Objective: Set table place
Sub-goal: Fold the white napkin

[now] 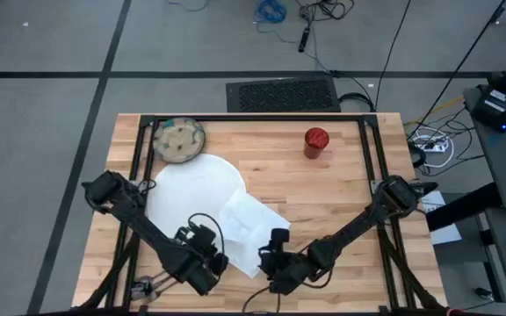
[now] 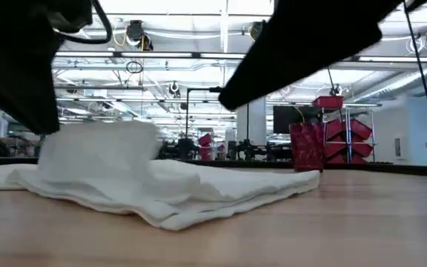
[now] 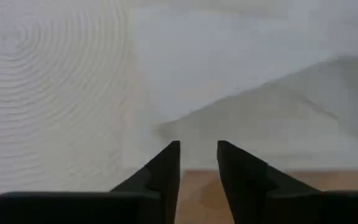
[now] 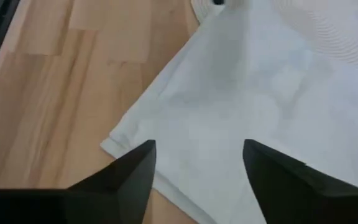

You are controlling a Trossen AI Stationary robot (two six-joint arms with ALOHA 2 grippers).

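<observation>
So the white cloth napkin (image 1: 251, 230) is lying rumpled on the pale wooden plank table (image 1: 323, 197), one side draped up onto the big round white placemat (image 1: 191, 189), near the front edge between the two arms. It's thin, floppy stuff, weighs nothing, and will sag and fold the second it's lifted, so I'd pinch it at a free corner or along the edge out on the bare wood, not in the middle where you'd just bunch it up. The placemat underneath looks ridged, so dragging the cloth could shift it a bit.

The left hand (image 3: 199, 155) is low at the front of the table, pointed at the napkin's edge where it meets the placemat, fingers set narrow with only a slim gap and nothing between them. The right hand (image 4: 197, 163) hangs just over the napkin's near corner, fingers spread wide and empty, tilted down toward the cloth.

The speckled beige bowl (image 1: 178, 140) sits at the back left, touching the placemat's rim, and the small red cup (image 1: 316, 140) is well apart at the back right.
</observation>
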